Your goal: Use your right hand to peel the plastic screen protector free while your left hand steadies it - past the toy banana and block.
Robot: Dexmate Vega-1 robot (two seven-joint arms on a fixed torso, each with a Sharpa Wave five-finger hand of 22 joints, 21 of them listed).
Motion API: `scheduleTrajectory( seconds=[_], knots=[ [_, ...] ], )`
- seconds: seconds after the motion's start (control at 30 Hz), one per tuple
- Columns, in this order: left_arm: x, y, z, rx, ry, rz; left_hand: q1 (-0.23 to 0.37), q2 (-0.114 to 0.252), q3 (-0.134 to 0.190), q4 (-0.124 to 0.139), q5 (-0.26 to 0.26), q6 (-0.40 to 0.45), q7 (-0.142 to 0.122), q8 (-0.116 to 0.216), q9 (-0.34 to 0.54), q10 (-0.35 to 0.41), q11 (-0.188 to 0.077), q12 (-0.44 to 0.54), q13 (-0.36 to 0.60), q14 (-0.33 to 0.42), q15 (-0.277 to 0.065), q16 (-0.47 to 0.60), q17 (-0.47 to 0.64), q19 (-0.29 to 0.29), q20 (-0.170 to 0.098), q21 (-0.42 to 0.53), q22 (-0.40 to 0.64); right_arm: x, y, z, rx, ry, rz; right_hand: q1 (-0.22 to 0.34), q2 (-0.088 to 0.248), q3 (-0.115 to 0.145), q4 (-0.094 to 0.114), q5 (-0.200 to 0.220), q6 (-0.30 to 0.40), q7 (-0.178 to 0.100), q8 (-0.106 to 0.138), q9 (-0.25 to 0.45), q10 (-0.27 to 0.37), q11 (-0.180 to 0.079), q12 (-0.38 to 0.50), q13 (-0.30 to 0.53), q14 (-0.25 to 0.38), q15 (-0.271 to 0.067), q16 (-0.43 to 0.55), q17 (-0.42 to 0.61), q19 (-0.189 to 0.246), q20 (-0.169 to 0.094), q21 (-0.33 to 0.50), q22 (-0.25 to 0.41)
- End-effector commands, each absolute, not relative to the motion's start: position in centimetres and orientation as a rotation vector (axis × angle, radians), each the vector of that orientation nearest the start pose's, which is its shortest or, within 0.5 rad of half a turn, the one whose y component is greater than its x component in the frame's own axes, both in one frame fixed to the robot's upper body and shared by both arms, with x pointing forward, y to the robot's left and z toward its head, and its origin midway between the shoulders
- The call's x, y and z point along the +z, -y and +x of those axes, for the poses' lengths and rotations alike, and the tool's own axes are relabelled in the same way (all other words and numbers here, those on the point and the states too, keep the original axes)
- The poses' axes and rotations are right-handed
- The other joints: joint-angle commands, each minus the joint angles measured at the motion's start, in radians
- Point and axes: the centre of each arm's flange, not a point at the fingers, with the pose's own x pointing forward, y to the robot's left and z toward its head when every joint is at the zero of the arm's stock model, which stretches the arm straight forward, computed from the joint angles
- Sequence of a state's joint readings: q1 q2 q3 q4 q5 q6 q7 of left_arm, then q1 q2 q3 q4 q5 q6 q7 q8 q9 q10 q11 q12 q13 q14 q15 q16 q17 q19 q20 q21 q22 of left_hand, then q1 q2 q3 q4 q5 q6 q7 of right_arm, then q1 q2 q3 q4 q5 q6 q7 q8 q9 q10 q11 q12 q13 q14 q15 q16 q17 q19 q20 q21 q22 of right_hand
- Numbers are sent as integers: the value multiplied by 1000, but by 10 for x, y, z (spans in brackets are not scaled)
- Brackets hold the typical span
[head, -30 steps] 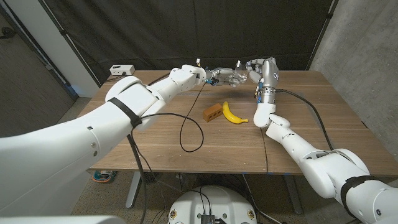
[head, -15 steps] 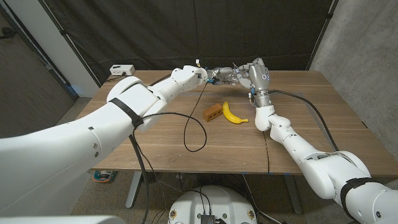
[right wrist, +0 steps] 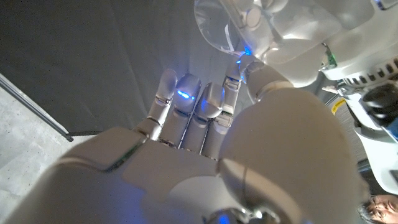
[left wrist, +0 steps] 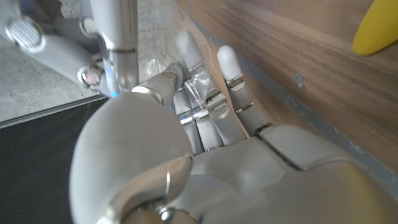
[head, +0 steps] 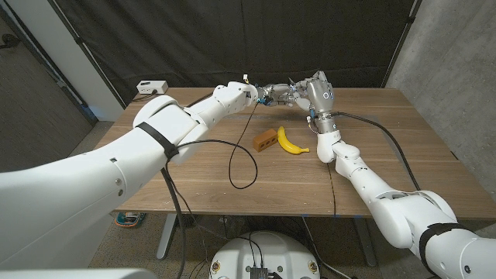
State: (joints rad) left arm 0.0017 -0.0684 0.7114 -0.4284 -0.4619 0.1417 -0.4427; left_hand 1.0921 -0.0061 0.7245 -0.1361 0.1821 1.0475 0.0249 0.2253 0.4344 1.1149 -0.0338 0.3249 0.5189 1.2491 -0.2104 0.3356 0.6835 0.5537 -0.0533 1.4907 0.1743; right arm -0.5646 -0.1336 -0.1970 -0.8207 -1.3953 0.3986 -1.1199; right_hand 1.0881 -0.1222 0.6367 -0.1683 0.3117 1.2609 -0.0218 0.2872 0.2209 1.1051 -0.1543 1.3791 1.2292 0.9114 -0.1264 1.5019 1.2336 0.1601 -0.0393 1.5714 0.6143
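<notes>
While the left hand (head: 276, 94) kept pinching the clear protector (left wrist: 198, 87) above the worktop's (head: 201, 178) far edge, beyond block (head: 265, 139) and banana (head: 291, 142), the right hand (head: 312, 87) had swung in against it, fingers apparently closing on the film; peeling seemed imminent.

One toy banana (head: 291, 142), one block (head: 265, 139), one screen protector (left wrist: 198, 87), two robot hands: left (head: 277, 94), right (head: 313, 88).

Lab: black backdrop curtain (head: 232, 39), cabled table (head: 194, 167).
</notes>
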Motion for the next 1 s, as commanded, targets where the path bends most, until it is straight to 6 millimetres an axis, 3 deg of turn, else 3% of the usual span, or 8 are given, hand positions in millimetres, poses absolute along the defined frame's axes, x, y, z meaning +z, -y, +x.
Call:
scheduleTrajectory(
  seconds=[0.03, 0.6, 1.0],
  knots=[
    [126, 0, 712, -784, 178, 396, 6, 4, 4, 0, 4, 71, 63, 2, 2, 111, -88, 2, 4, -2, -3, 0, 4, -3, -108, 4, 2, 31, 193, 660, -688, 1303, -1215, 14, 5, 13, -4, 9, 35, -27, 0, 11, -2, -22, 13, 5, -3, -89, 6, 3, 2, -31, 7, 4],
    [122, 2, 702, -922, 167, 410, 7, 5, 3, -1, 4, 69, 62, 2, 6, 113, -89, 0, 5, -3, -3, -1, 5, -3, -108, 4, 2, 39, 213, 648, -804, 1293, -1218, 15, 11, 23, -3, 22, 27, -24, -3, 13, -11, -21, 32, 5, -3, -89, 11, 4, -6, -27, 6, 11],
    [122, 2, 701, -938, 169, 401, 5, 5, 3, 1, 5, 71, 61, 2, 7, 113, -90, -2, 4, -2, -1, -1, 5, 0, -108, 5, 2, 29, 223, 638, -829, 1298, -1216, 13, 9, 27, -3, 29, 25, -25, -2, 17, -14, -22, 45, 4, -5, -89, 14, 4, -6, -25, 7, 15]
  ],
)
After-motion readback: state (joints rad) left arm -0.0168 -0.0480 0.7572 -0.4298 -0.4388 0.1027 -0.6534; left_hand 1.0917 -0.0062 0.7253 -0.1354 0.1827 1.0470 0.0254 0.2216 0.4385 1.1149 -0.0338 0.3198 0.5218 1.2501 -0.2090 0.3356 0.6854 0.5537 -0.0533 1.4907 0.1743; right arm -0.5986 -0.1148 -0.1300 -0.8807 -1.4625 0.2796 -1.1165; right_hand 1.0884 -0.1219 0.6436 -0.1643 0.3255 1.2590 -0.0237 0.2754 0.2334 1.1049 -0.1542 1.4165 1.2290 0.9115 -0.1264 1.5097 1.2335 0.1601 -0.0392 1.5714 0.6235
